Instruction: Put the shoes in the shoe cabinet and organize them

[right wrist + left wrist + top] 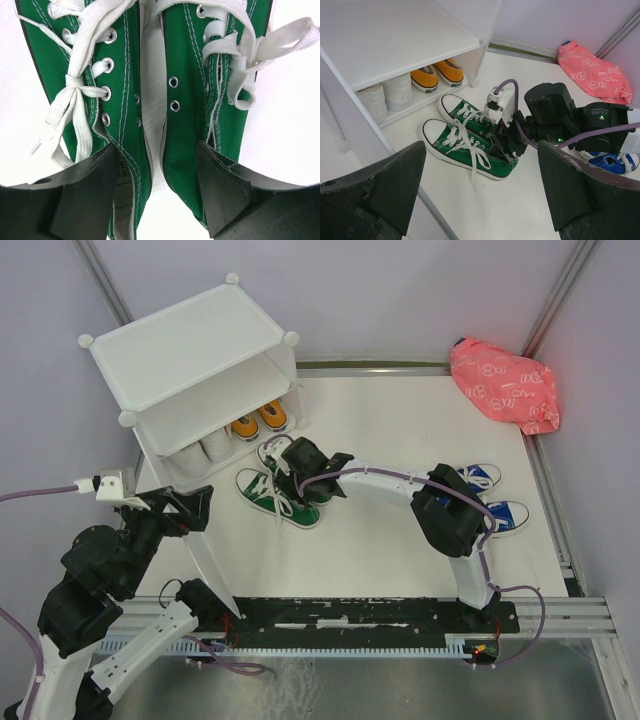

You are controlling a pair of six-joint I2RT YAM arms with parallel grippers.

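Two green sneakers (280, 496) sit side by side on the table (400, 420), just in front of the cabinet (190, 350). The right gripper (156, 150) pokes one finger into each — can't tell if it's pinching yet. Weak squeeze and one probably drops mid-lift, or those loose laces (75, 95) snag the cabinet's edge.
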